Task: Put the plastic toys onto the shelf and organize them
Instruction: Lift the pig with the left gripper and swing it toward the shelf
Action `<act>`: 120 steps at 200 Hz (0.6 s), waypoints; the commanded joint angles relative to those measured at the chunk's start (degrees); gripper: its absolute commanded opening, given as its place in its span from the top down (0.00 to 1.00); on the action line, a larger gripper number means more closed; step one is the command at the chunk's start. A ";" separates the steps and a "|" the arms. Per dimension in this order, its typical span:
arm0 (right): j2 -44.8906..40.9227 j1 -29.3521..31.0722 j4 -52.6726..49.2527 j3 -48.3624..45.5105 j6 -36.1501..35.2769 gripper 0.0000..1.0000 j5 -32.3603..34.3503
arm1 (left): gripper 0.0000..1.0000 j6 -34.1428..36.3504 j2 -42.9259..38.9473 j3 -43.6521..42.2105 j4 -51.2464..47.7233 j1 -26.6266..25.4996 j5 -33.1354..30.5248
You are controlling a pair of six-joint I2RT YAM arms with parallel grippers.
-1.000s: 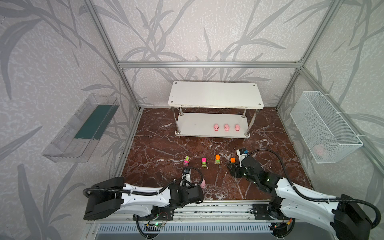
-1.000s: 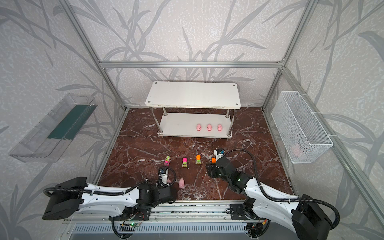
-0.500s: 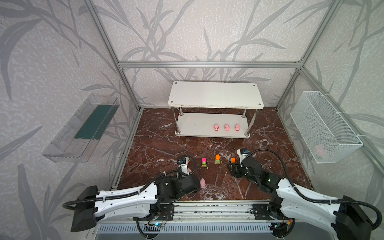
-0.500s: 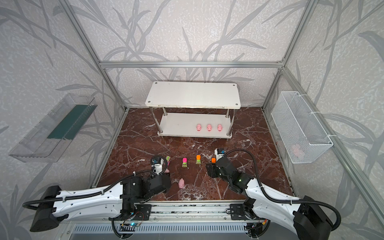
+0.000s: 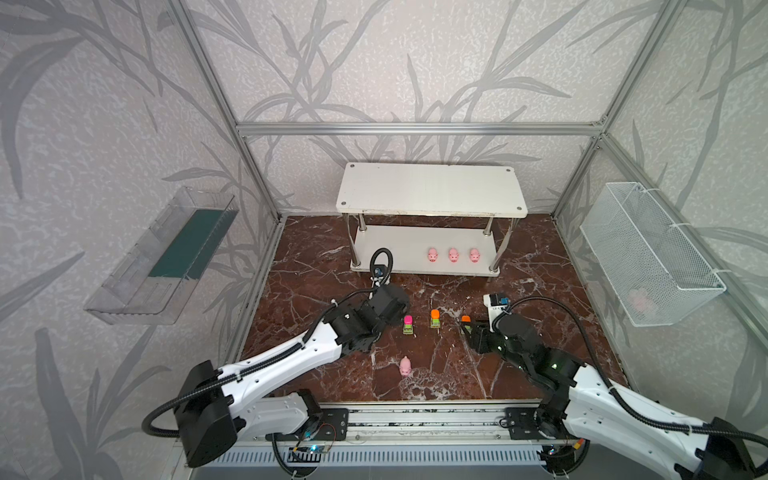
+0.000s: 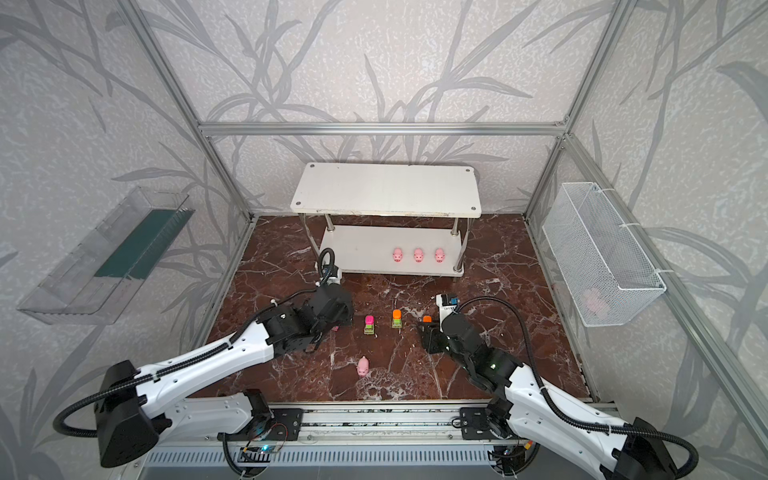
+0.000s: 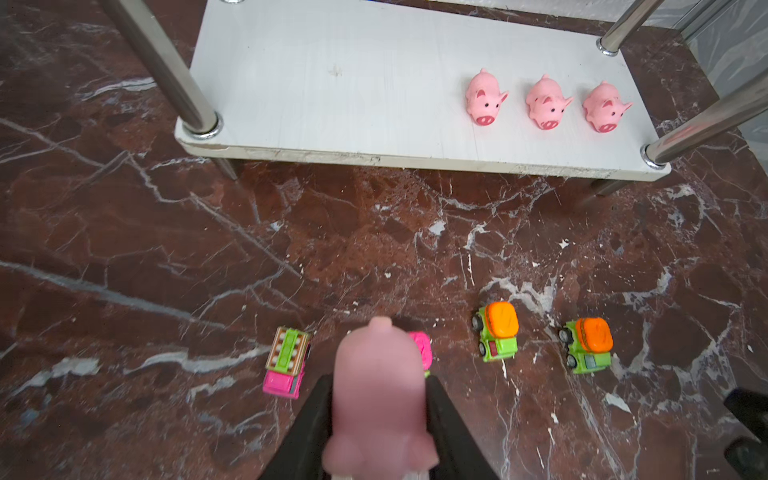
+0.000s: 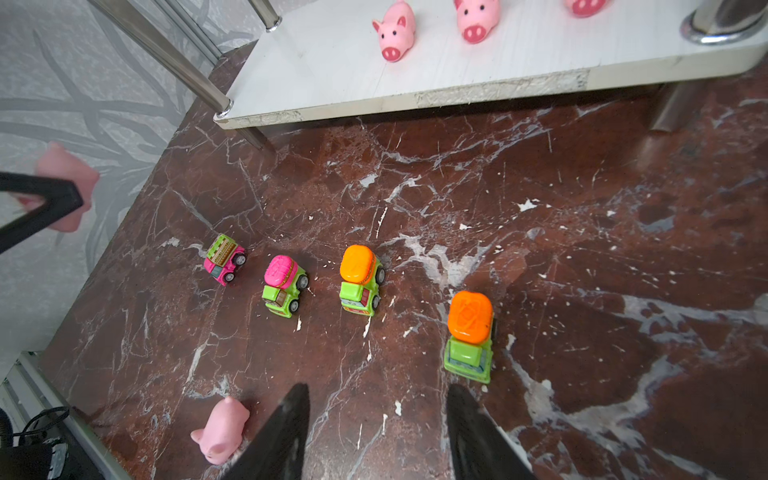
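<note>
Now that the left arm has reached forward from the near rail, we carry a pig [image 7: 378,399] clamped in the left gripper [image 7: 376,384], raised over the cars [image 7: 496,332]; the shelf [image 5: 399,249] lies ahead, three pigs [image 5: 453,254] on its lower board; delivery is close; the arm is outstretched, wrist tilted down; the right gripper [image 8: 378,395] hangs part-open, empty, just behind an orange-topped car [image 8: 469,332].

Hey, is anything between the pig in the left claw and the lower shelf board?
Nothing visible: the left claw holds the pig raised, the toy cars sit low on the marble floor, and the lower board is bare left of its three pigs.
</note>
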 commanded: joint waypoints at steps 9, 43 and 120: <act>-2.42 0.08 -3.23 0.54 -0.54 0.46 2.68 | 0.66 5.88 6.16 2.75 11.24 3.89 4.71; -4.49 -0.14 -5.48 0.80 -1.11 0.46 4.26 | 0.66 7.62 14.27 6.53 17.30 7.80 8.27; -7.28 -1.37 -8.97 1.25 -2.00 0.46 6.01 | 0.65 8.97 29.22 17.42 21.96 12.04 12.53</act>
